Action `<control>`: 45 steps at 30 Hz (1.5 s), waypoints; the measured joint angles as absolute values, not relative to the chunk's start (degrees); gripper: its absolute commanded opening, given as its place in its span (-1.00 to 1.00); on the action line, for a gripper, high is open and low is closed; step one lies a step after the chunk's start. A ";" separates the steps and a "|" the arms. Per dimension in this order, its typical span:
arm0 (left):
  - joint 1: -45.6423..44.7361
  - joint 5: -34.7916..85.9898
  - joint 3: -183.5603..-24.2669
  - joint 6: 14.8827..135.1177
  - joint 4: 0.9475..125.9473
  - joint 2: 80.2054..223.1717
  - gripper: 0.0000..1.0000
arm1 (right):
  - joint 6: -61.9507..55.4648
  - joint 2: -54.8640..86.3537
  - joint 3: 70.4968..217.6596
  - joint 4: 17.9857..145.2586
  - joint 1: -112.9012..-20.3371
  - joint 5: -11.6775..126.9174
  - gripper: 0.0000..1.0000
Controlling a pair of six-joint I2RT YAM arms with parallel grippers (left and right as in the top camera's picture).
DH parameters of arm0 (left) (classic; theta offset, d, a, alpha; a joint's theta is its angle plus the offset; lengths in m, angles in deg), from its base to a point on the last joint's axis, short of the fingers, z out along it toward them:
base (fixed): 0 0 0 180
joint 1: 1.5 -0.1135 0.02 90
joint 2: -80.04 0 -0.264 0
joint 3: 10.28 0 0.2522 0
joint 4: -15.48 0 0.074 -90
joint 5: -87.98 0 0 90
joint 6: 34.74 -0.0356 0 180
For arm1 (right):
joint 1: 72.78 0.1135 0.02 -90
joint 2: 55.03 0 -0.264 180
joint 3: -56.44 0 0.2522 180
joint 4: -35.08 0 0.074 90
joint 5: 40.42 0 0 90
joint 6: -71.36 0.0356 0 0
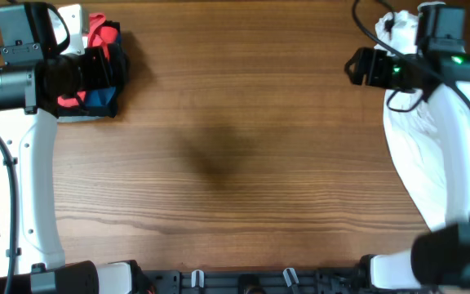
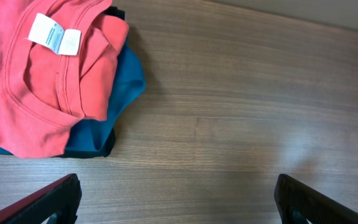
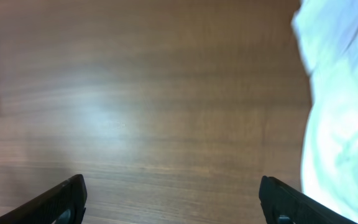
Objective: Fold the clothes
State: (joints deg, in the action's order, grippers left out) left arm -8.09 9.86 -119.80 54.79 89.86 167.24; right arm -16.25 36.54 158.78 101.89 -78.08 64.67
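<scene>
Clothes: red T-shirt (image 2: pixel 36 81) lies crumpled on top of a small pile at the far-left corner of the bench (image 1: pixel 235 122). Its neckline faces up, with a white label (image 2: pixel 55 34) showing inside the collar. A blue garment (image 2: pixel 128 78) sticks out from under it on the side toward the bench middle, and a dark garment (image 2: pixel 109 149) edges the bottom of the pile. A second heap, a white garment (image 1: pixel 410 155), lies along the far-right side and is partly covered by the right arm (image 1: pixel 463 147).

Left jaws: spread wide, nothing between them, above bare wood just beside the pile and not touching it. Left arm (image 1: pixel 31 163) runs up the left edge.

Right jaws: also spread wide and holding nothing, over bare wood with the white garment just to one side.

Surface: brown wood-grain laminate, grain running left to right, with soft glare in both wrist views. A faint dark smudge of shadow (image 1: pixel 215 159) sits near the centre.

Surroundings: a dark mounting rail (image 1: pixel 243 282) lines the near edge. A pale strip (image 2: pixel 328 12) shows beyond the far edge. Nothing else of the room is visible.
</scene>
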 measured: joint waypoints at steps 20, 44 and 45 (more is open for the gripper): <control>-8.09 9.88 -119.80 55.21 90.58 156.18 0.99 | -17.54 18.14 159.28 105.57 -78.08 65.00 0.99; -8.07 9.88 -119.80 55.21 90.60 156.16 0.99 | -17.71 18.25 159.28 105.57 -78.08 65.00 0.99; -8.09 9.88 -119.80 55.21 90.60 156.16 1.00 | -17.71 18.25 159.28 105.57 -78.08 65.00 0.99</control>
